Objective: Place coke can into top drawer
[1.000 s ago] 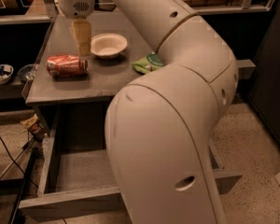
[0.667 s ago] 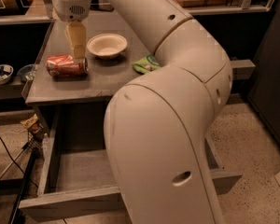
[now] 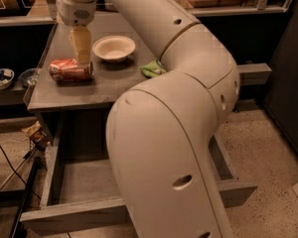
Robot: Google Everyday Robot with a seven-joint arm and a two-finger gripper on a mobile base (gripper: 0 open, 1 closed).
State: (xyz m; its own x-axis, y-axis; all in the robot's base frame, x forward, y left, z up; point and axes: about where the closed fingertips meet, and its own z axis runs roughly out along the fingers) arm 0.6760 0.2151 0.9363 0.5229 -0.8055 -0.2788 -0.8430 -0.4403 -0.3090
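The coke can (image 3: 69, 70) lies on its side on the left part of the grey countertop (image 3: 109, 86), red with white markings. My gripper (image 3: 82, 58) hangs from the arm directly above the can's right end, its tip at or just over the can. The top drawer (image 3: 69, 217) stands pulled open below the counter, and the part of its grey inside that shows is bare. My arm's large white links hide the drawer's middle and its front knob.
A white bowl (image 3: 113, 47) sits on the counter behind and to the right of the can. A green snack bag (image 3: 153, 68) lies by my arm. A side shelf at left holds small bowls (image 3: 0, 77). Cables and a stand (image 3: 20, 182) are on the floor at left.
My gripper has moved slightly left and down, still over the can's right end. The can, bowl and drawer have not moved.
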